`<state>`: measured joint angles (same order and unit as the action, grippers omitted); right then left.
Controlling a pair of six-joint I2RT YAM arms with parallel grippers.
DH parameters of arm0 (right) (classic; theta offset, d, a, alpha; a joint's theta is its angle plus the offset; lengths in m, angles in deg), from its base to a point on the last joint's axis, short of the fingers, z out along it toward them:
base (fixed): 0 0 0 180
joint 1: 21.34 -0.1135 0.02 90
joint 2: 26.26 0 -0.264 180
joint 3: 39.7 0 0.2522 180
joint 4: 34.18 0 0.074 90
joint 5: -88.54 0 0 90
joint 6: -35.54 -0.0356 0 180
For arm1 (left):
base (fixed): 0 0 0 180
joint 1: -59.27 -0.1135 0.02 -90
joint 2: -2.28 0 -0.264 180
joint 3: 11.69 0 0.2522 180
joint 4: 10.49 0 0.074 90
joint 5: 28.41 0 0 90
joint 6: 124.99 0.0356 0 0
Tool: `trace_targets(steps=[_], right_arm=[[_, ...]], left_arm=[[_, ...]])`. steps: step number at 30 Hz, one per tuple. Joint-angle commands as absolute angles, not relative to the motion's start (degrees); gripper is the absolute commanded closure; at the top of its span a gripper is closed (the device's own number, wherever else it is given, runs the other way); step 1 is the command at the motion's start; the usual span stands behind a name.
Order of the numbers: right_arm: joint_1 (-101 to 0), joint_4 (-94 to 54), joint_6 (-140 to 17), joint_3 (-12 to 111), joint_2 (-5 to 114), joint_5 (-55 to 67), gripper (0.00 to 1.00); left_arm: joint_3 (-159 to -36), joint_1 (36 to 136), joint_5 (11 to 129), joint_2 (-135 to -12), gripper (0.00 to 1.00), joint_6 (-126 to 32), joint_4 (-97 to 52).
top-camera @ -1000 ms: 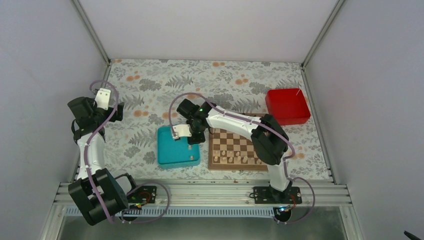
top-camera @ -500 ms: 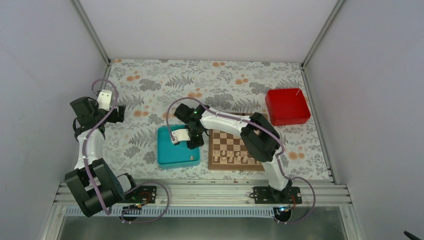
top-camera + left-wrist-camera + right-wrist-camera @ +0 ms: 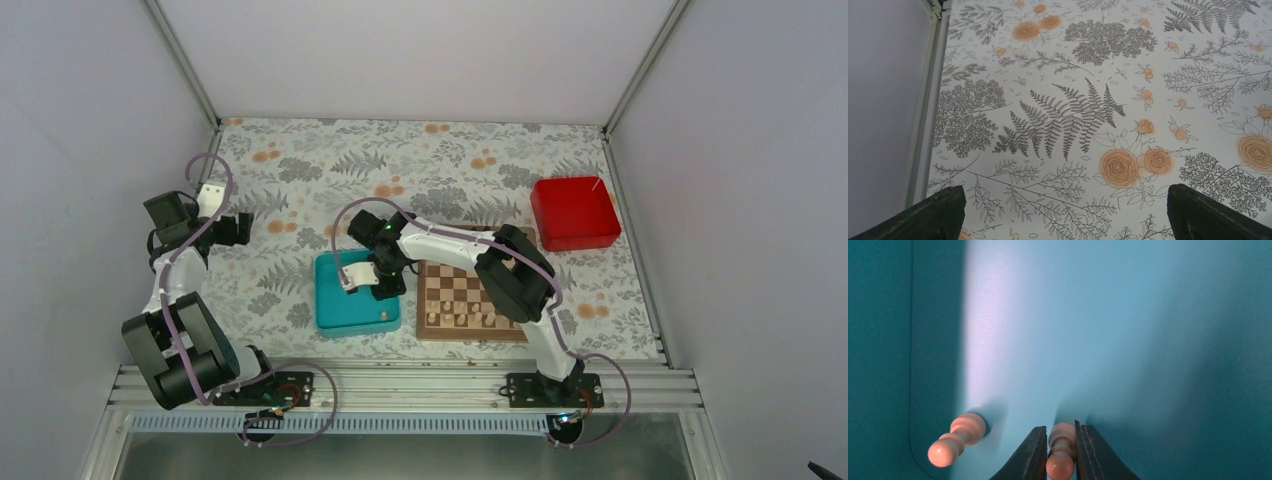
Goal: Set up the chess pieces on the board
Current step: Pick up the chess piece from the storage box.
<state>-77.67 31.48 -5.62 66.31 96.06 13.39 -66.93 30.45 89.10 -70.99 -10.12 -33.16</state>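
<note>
While our left gripper (image 3: 1063, 212) hangs wide open, empty, our right gripper (image 3: 1060, 432) pinches a pale pawn (image 3: 1060, 466); teal tray (image 3: 1148, 340) beneath.

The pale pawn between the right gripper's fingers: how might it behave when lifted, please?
The pawn looks like rigid turned wood, so it should not flex. Its smooth, rounded waist could slip or pivot between the narrow fingers. Being tiny, it is probably very light.

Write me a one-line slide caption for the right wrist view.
Right gripper closed on a pale pawn inside the teal tray, with a second pawn apart from it, left in frame.
</note>
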Motion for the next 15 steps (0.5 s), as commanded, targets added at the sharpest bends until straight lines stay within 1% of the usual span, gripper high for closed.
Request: trace_targets(steps=[1, 7, 11, 15], right_arm=[[-78.4, 31.8, -4.8, 67.4, 96.7, 15.3, 0.85], [-77.9, 33.2, -4.9, 69.4, 93.9, 14.1, 0.91], [-76.7, 34.1, -5.6, 70.1, 90.7, 11.8, 0.92], [-73.4, 35.0, -6.5, 69.4, 86.2, 11.7, 0.91]], left_arm=[[-68.8, 30.1, 90.4, -72.5, 0.00, -9.2, -33.6], [-69.0, 30.0, 90.0, -73.0, 0.00, -9.2, -33.7], [-68.6, 30.2, 89.8, -71.9, 0.00, -9.3, -33.1], [-68.2, 30.2, 90.2, -70.5, 0.00, -9.4, -33.2]])
